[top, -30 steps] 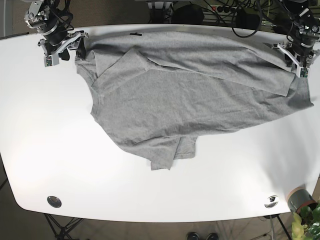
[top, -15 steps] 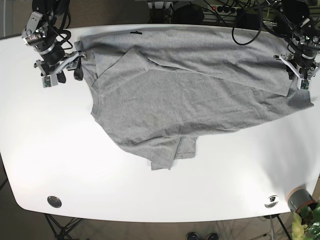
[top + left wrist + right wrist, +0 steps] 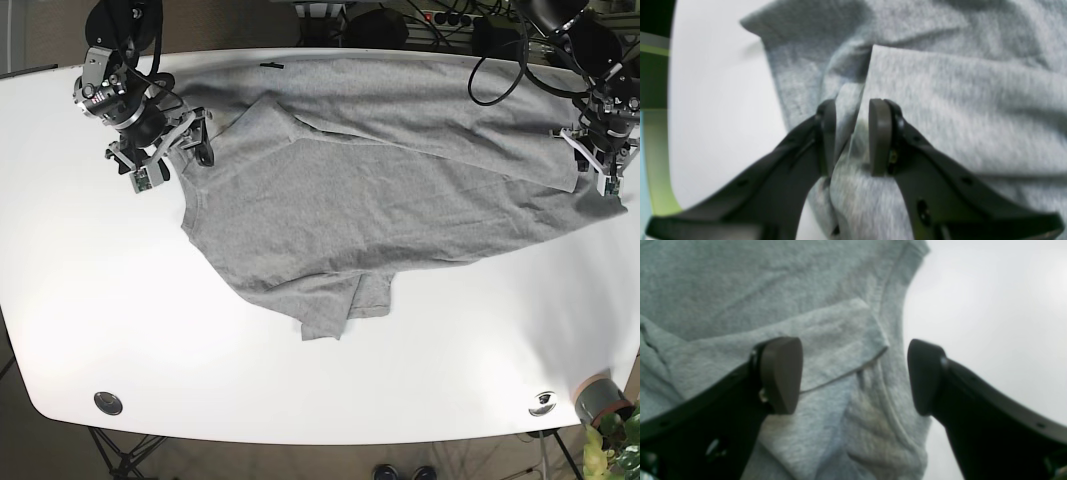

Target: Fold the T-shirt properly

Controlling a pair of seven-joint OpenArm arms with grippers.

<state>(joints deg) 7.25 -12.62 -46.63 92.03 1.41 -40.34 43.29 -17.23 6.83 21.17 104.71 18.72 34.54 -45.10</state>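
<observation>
**A:** Where is the T-shirt (image 3: pixel 380 190) lying?

**B:** Spread across the far half of the white worktop (image 3: pixel 120 300), grey, crumpled rather than flat. One layer is folded diagonally over the body, and a small flap hangs toward the near edge of the worktop from the shirt's lower border.

**A:** And the left pincer (image 3: pixel 850 133)?

**B:** It sits at the shirt's edge on the side that the base view shows on its right, where a folded-over layer ends beside the lower cloth. In the wrist view its two pads are close together with a ridge of grey fabric visible between them. The pads are above the cloth, so it is not clamped on the T-shirt.

**A:** The right pincer (image 3: pixel 853 376)?

**B:** At the opposite end of the shirt, which the base view shows on its left. Its fingers (image 3: pixel 781 373) are spread wide. Between them lies a turned-back corner of fabric with a hemmed border, resting on the layer below. One finger hangs over the cloth, the other over the shirt's edge where bare worktop begins. Whether either pad touches the fabric, I cannot tell.

**A:** Anything else on the worktop?

**B:** Two round metal discs (image 3: pixel 108 403) near its front corners, well apart from the shirt. A small dark tag (image 3: pixel 270 67) shows at the shirt's far border.
</observation>
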